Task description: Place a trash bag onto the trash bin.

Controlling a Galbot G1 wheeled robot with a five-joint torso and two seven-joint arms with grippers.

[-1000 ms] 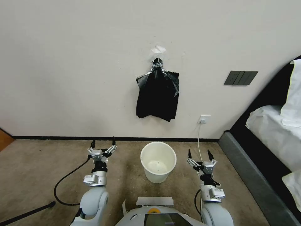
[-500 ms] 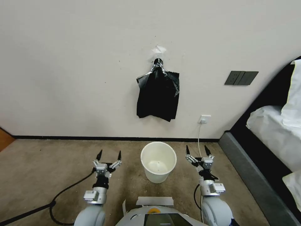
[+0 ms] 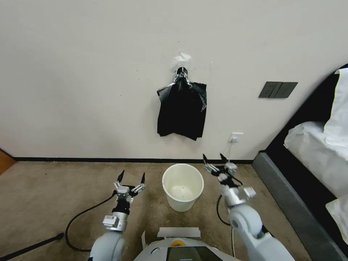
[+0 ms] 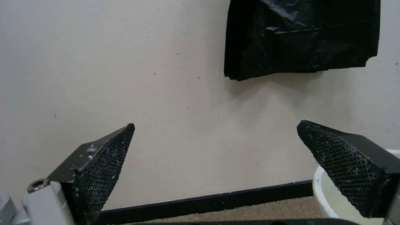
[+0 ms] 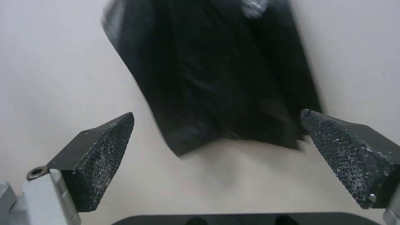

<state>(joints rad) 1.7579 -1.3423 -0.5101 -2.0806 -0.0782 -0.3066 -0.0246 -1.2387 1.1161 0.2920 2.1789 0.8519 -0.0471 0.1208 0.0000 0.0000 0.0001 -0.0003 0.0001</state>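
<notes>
The trash bin (image 3: 181, 203), a round cream-white bucket, stands on the carpet near the wall, and its rim (image 4: 322, 190) also edges the left wrist view. A flat black bag bundle (image 3: 182, 110) hangs on the wall above it from a silvery-taped top. A single trash bag is out of view. My right gripper (image 3: 213, 157) is open, raised beside the bin's right rim and pointing at the bundle (image 5: 221, 78), with its own gap (image 5: 218, 112) empty. My left gripper (image 3: 132, 174) is open and low, left of the bin, facing the wall below the bundle (image 4: 300, 34).
A bed (image 3: 319, 152) with white bedding and a dark frame fills the right side. A wall socket (image 3: 235, 137) with a white cable sits right of the bin, and a dark switch plate (image 3: 278, 89) is higher up. A black cable (image 3: 83, 214) hangs in a loop from my left arm.
My right gripper rose and swung left toward the wall and the bundle. My left gripper shifted right, closer to the bin. Both stayed open.
</notes>
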